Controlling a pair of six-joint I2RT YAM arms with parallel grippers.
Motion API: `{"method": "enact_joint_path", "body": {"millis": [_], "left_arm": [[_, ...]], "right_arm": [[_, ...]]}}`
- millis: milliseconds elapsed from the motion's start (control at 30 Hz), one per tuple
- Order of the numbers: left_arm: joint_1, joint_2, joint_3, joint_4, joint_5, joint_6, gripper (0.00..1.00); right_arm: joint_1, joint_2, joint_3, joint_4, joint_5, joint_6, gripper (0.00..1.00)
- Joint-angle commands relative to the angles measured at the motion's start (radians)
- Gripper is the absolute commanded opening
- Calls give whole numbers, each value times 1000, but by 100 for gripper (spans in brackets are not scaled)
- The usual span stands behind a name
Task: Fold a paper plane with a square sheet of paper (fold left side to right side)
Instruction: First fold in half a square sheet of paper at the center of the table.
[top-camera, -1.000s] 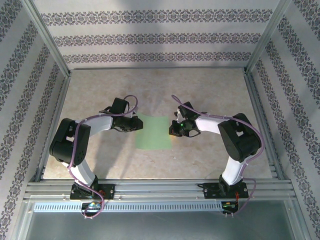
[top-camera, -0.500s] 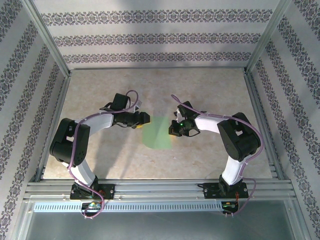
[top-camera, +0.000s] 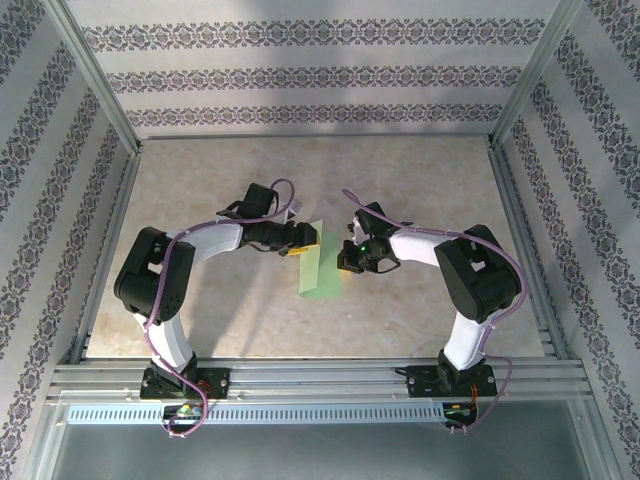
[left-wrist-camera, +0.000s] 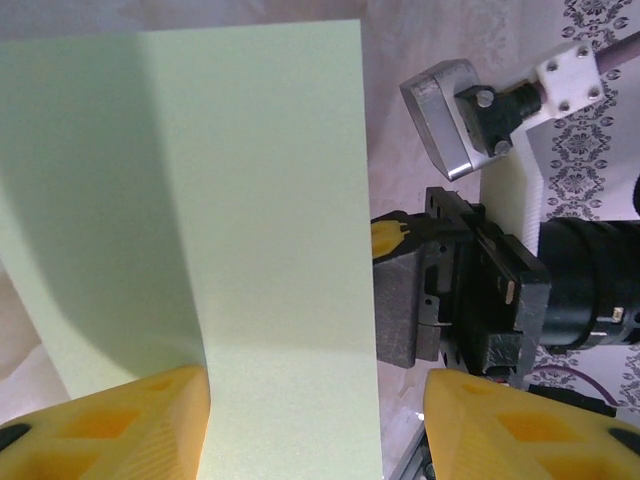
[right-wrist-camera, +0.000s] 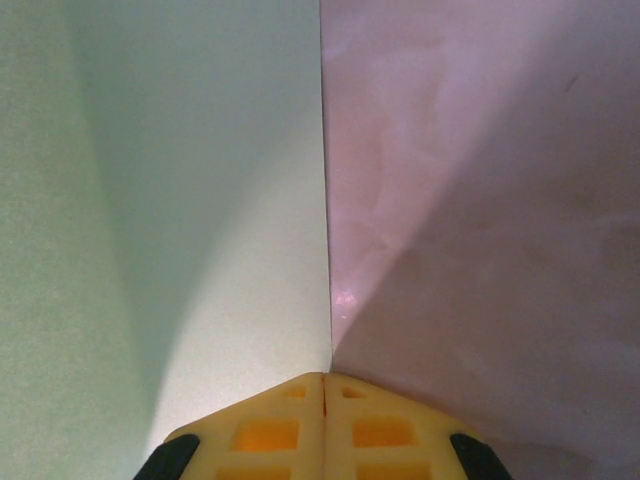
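The square sheet of paper (top-camera: 322, 272) is pale green and lies mid-table, its left part lifted and curled over toward the right. My left gripper (top-camera: 303, 240) hovers over its upper left, jaws open. In the left wrist view the raised flap (left-wrist-camera: 260, 180) leans on the left yellow finger (left-wrist-camera: 130, 420), well apart from the right finger (left-wrist-camera: 530, 420). My right gripper (top-camera: 347, 265) is shut, and its joined fingertips (right-wrist-camera: 300, 395) rest at the paper's right edge (right-wrist-camera: 200, 200). The right gripper (left-wrist-camera: 385, 238) also shows just past that flap's edge.
The table is pale marbled stone (top-camera: 420, 180), framed by aluminium rails (top-camera: 320, 375) at the near edge and patterned walls on three sides. Both arm bases stand at the near rail.
My left gripper has swung right, carrying the paper's left side up and over, and its jaws have opened. The sheet went from a flat square to a narrow curled shape. The right arm stayed still.
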Motion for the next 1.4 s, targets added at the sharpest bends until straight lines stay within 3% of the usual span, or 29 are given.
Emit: {"method": "enact_joint_path", "body": {"millis": [0, 267, 633, 1000, 1200, 1367], "left_arm": [[-11, 25, 31, 30, -5, -11, 58], [-29, 59, 48, -1, -46, 15, 50], [-35, 73, 50, -17, -61, 35, 17], [-36, 86, 44, -21, -100, 33, 9], [-35, 86, 39, -2, -118, 11, 6], [-36, 86, 35, 11, -120, 1, 4]], "right_arm": [[24, 46, -20, 34, 29, 0, 0], [27, 36, -23, 67, 7, 10, 0], [26, 4, -32, 86, -4, 27, 0], [19, -63, -43, 85, 5, 33, 0], [-45, -171, -108, 132, -30, 20, 23], [-98, -178, -168, 327, -249, 85, 42]]}}
